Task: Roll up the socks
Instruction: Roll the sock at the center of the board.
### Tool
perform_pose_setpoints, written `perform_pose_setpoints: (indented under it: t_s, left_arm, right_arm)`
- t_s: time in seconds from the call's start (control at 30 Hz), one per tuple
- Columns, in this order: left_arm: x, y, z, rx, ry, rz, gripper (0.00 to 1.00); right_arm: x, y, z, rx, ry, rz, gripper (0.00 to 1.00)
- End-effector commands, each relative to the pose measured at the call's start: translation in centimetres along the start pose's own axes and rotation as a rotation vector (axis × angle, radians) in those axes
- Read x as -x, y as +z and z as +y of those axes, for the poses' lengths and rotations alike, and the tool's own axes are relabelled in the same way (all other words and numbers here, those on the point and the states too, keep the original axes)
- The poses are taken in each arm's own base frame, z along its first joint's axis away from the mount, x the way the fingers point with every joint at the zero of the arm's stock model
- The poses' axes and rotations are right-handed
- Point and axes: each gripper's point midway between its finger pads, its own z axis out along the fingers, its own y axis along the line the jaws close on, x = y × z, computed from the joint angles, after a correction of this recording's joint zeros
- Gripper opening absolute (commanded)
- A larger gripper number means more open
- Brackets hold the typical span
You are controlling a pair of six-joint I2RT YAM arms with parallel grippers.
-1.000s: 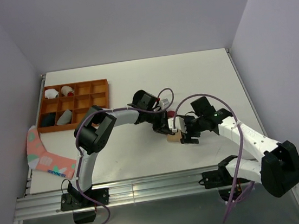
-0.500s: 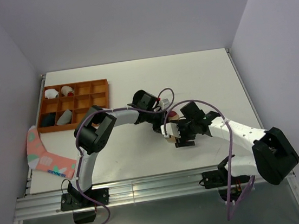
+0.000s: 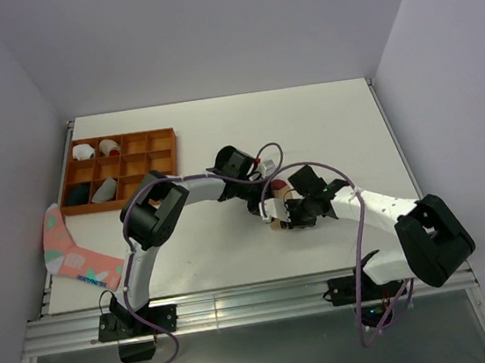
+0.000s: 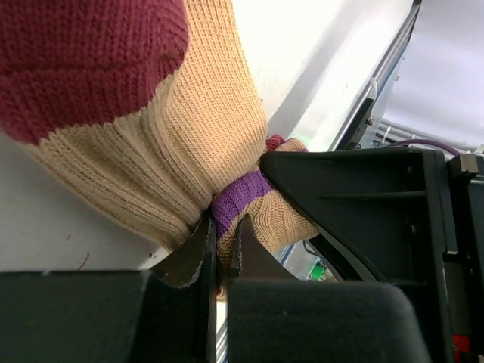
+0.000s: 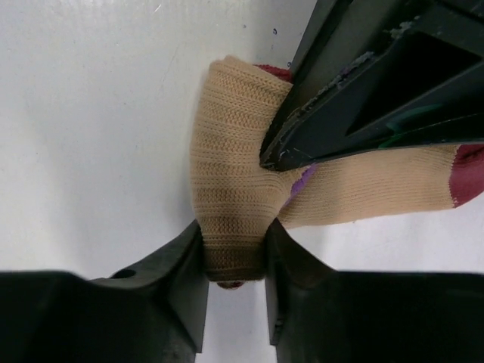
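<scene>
The tan sock, with its maroon toe and a purple stripe, lies at the middle of the table between both grippers. My left gripper is shut on the sock at its purple stripe, pinching the fabric thin. My right gripper is shut on the folded tan end of the sock, with both fingers pressing its sides. In the right wrist view the left gripper's fingers cross over the sock from the upper right. In the top view the left gripper and right gripper meet at the sock.
An orange compartment tray stands at the far left with small rolled bundles and darker items inside. A pink sock with teal spots lies at the table's left edge. A metal rail runs along the near edge.
My right arm has come down onto the sock and its jaws have come together on the sock's folded end. The left gripper has kept its grip in place.
</scene>
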Motion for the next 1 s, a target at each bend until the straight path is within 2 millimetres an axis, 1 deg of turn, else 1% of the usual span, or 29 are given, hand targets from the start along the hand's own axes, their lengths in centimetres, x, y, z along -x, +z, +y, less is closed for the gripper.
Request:
perform_pose_setpoints:
  t_s: [0.0,0.03,0.13,0.17,0.2,0.23,0.33,0.4,0.5,0.53,0.6,0.67,0.7,0.8,0.83,0.9,0.93,0.97]
  left_arm:
    - [-9.1,0.3,15.4,0.508,-0.167,0.183,0.0]
    - [-8.9,0.3,15.3,0.506,-0.162,0.175,0.0]
    - [-7.7,0.0,14.2,0.491,-0.139,0.133,0.0]
    - [-7.1,-0.2,13.4,0.475,-0.132,0.109,0.0]
    - [-6.4,-0.3,13.0,0.464,-0.124,0.087,0.0]
    - [-5.7,-0.7,12.1,0.453,-0.11,0.058,0.03]
    - [-3.9,-1.2,10.6,0.427,-0.093,-0.006,0.09]
    - [-3.0,-1.4,10.0,0.41,-0.088,-0.043,0.15]
    - [-1.7,-1.8,9.4,0.404,-0.071,-0.092,0.19]
    - [-1.3,-2.1,8.9,0.397,-0.06,-0.11,0.2]
    - [-0.7,-2.3,8.6,0.396,-0.058,-0.139,0.22]
    - [0.0,-2.4,8.0,0.371,-0.049,-0.172,0.23]
    - [0.2,-2.4,7.7,0.359,-0.047,-0.179,0.2]
    - [1.2,-2.6,6.8,0.32,-0.032,-0.22,0.18]
    - [1.2,-2.8,6.5,0.307,-0.027,-0.23,0.18]
    - [1.9,-2.9,5.7,0.276,-0.013,-0.266,0.18]
    - [1.7,-3.2,5.4,0.258,-0.017,-0.274,0.18]
    - [2.0,-3.4,5.1,0.243,-0.011,-0.29,0.19]
  right_arm:
    - [1.3,0.3,-0.2,0.027,0.031,-0.037,0.27]
    - [1.5,0.4,-0.3,0.036,0.048,-0.043,0.21]
    - [1.9,0.6,0.1,0.08,0.08,-0.053,0.18]
    - [1.9,0.6,0.4,0.098,0.095,-0.047,0.18]
    - [2.0,0.6,0.5,0.109,0.104,-0.047,0.17]
    - [1.9,0.7,0.7,0.13,0.119,-0.039,0.15]
    - [1.7,0.9,0.9,0.151,0.15,-0.021,0.13]
    - [1.5,0.9,1.0,0.161,0.165,-0.011,0.13]
    - [1.3,1.2,1.3,0.196,0.191,0.008,0.12]
    - [1.2,1.2,1.6,0.212,0.202,0.016,0.12]
    - [1.1,1.3,1.7,0.233,0.225,0.025,0.11]
    - [1.0,1.4,1.8,0.245,0.243,0.032,0.11]
    - [1.0,1.6,1.7,0.248,0.26,0.036,0.1]
    - [0.8,1.7,1.6,0.253,0.295,0.042,0.08]
    - [0.7,1.8,1.6,0.254,0.304,0.045,0.08]
    - [0.7,1.8,1.5,0.256,0.324,0.04,0.08]
    - [0.5,1.8,1.5,0.256,0.331,0.044,0.07]
    - [0.4,1.8,1.4,0.254,0.339,0.046,0.07]
